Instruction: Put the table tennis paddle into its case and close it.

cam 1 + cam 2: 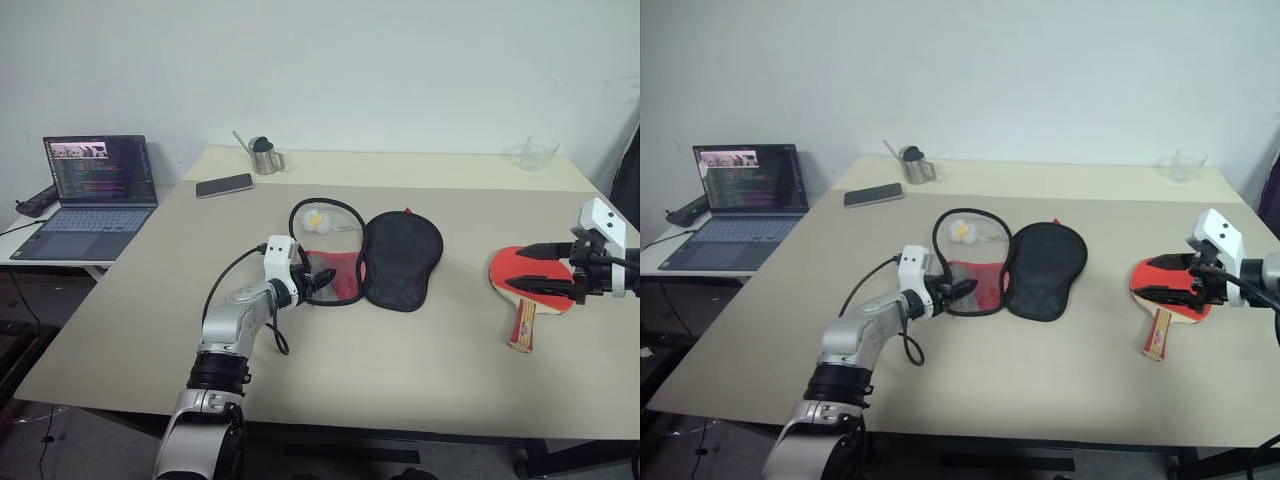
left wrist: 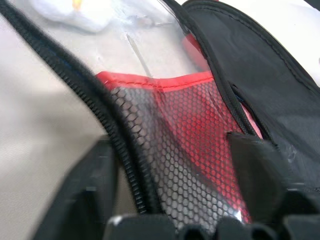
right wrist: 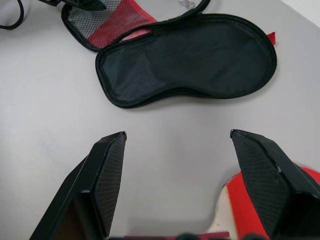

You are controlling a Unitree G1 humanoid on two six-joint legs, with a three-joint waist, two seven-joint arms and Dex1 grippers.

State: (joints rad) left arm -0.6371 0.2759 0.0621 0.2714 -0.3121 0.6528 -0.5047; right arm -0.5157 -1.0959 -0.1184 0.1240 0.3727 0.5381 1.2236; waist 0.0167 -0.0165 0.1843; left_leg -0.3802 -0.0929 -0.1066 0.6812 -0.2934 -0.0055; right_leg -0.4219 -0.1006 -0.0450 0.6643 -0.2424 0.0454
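Note:
The case lies unzipped near the table's middle: its black half (image 1: pixel 402 258) is spread flat, and its red mesh half (image 1: pixel 335 275) sits to the left inside a black zip rim (image 1: pixel 325 205) with a white charm (image 1: pixel 316 217). My left gripper (image 1: pixel 322 280) is open at the near left edge of the mesh half. In the left wrist view its fingers (image 2: pixel 85 200) straddle the zip rim (image 2: pixel 120 145) and mesh (image 2: pixel 190 150). The table tennis paddle (image 1: pixel 505 268) lies on the right, red face up, handle (image 1: pixel 522 325) toward me. My right gripper (image 1: pixel 518 267) hovers open over it.
An open laptop (image 1: pixel 95 190) sits on a lower side table to the left. A phone (image 1: pixel 224 185) and a metal cup (image 1: pixel 266 157) are at the back left of the table (image 1: pixel 400 380), and a clear glass (image 1: pixel 538 153) is at the back right.

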